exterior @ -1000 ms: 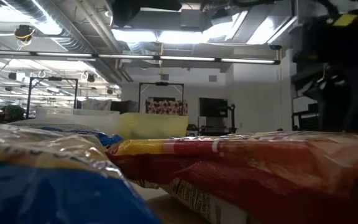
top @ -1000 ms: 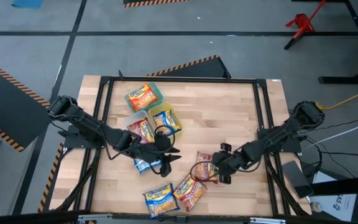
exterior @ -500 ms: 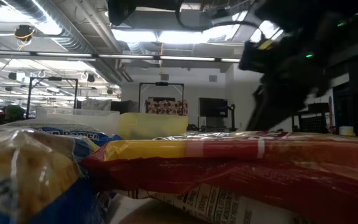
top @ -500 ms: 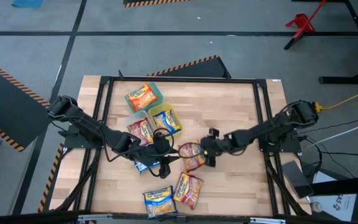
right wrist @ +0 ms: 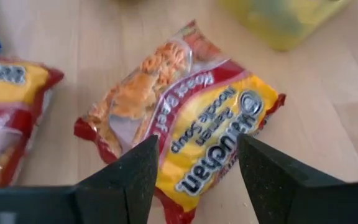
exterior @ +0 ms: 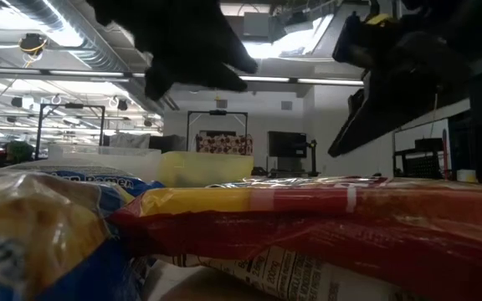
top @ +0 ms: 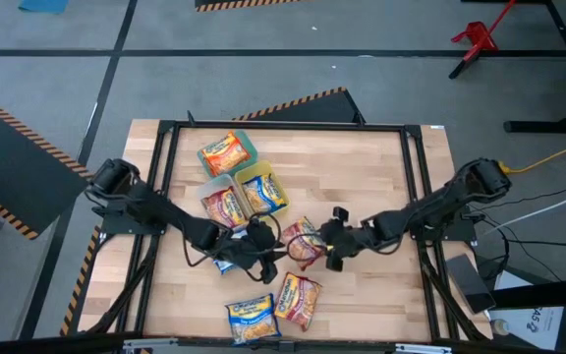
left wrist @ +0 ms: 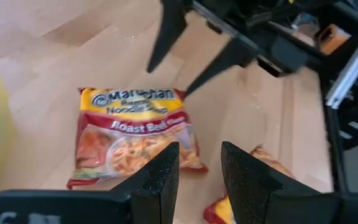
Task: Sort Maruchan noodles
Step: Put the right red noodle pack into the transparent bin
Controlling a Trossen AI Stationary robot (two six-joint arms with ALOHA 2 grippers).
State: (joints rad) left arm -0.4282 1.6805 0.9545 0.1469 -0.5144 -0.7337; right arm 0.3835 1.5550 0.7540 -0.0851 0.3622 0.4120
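From above I have both arms meeting near the middle of the table [top: 362,167]. The left gripper [top: 263,246] and right gripper [top: 330,239] flank a red roast-beef packet [top: 303,243] lying flat on the wood. More packets sit in the green container [top: 249,146], the clear container [top: 216,185] and the yellow container [top: 259,173] (one apiece), and two lie near the front edge.

At table height, packets fill my foreground, dark arm parts hanging above.

Through the left wrist camera, my left fingers [left wrist: 157,177] stand a little apart, holding nothing, the roast-beef packet beyond them.

Through the right wrist camera, my right fingers [right wrist: 135,174] are half open and empty above that same packet.
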